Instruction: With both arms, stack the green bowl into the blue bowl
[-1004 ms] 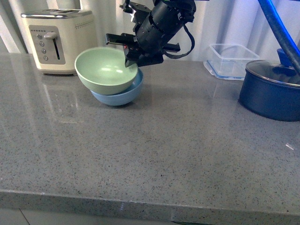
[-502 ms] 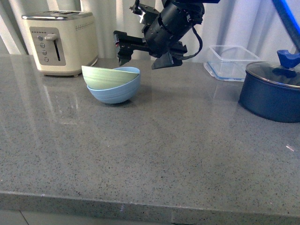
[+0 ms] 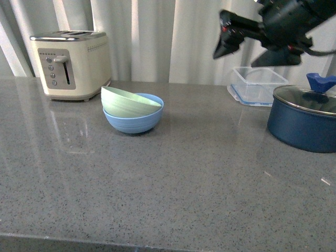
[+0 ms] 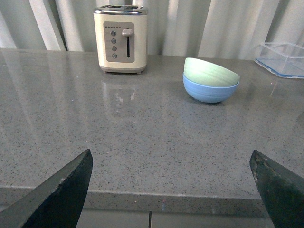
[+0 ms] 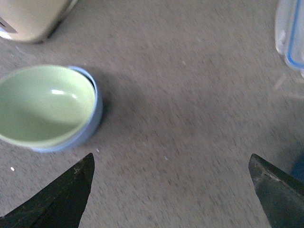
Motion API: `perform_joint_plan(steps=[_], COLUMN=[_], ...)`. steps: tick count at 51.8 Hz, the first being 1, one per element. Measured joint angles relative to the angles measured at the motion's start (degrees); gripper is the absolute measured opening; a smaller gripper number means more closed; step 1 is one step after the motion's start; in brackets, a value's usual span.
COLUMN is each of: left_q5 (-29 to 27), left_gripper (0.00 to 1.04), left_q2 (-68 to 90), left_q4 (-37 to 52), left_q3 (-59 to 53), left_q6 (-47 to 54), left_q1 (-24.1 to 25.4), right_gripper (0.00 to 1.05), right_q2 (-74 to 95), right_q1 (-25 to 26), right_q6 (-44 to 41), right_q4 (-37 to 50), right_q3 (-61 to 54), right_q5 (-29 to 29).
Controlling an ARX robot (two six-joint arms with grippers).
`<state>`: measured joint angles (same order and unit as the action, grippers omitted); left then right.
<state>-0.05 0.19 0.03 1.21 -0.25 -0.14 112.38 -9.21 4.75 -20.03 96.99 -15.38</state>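
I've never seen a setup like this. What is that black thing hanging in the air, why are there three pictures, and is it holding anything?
The black thing is the robot's right gripper, a two-fingered claw at the end of an arm. It hangs open above the counter and holds nothing.

The three pictures come from three cameras. One sits on the robot's body and looks forward. The other two ride on the wrists, so the dark wedges at their lower corners are the gripper fingers themselves, such as those of the left gripper, also open and empty.

On the grey counter the green bowl sits tilted inside the blue bowl. A cream toaster stands behind them. Over by the raised arm are a clear plastic box and a dark blue pot with a lid.
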Motion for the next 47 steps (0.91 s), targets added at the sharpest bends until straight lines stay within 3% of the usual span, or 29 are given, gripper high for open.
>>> perform_joint_plan(steps=[17,28,34,36,38,41,43,47], left_q5=[0.00,0.00,0.02,0.04,0.02,-0.11,-0.13,-0.09], left_gripper=[0.98,0.98,0.98,0.98,0.98,0.98,0.98,0.98], left_q2=[0.00,0.00,0.00,0.00,0.00,0.00,0.00,0.00], left_q4=[0.00,0.00,0.00,0.00,0.00,0.00,-0.02,-0.02], left_q3=[0.00,0.00,0.00,0.00,0.00,0.00,0.00,0.00], left_q6=[0.00,0.00,0.00,0.00,0.00,0.00,0.00,0.00], left_q1=[0.00,0.00,0.00,0.00,0.00,0.00,0.00,0.00], right_gripper=[0.95,0.95,0.95,0.93,0.88,0.74,0.65,0.47], right_q2=[-26.82,-48.74,-53.59,-54.07,-55.17,-58.03,-59.80,-63.39], right_q1=[10.16,16.11,17.05,16.83,16.41,15.47,14.97,14.05], right_q6=[-0.55,-2.56,-3.54,-3.56,-3.72,-4.04,-4.20,-4.39], right_q4=[4.90,-1.42,-1.86,1.79,11.04,35.26,45.94,55.21], right_q3=[-36.09,-56.94,-59.28,-60.61,-64.43,-74.93,-79.58,-83.49], right_q5=[0.37,1.66,2.19,3.41,5.88,9.44,9.99,10.86])
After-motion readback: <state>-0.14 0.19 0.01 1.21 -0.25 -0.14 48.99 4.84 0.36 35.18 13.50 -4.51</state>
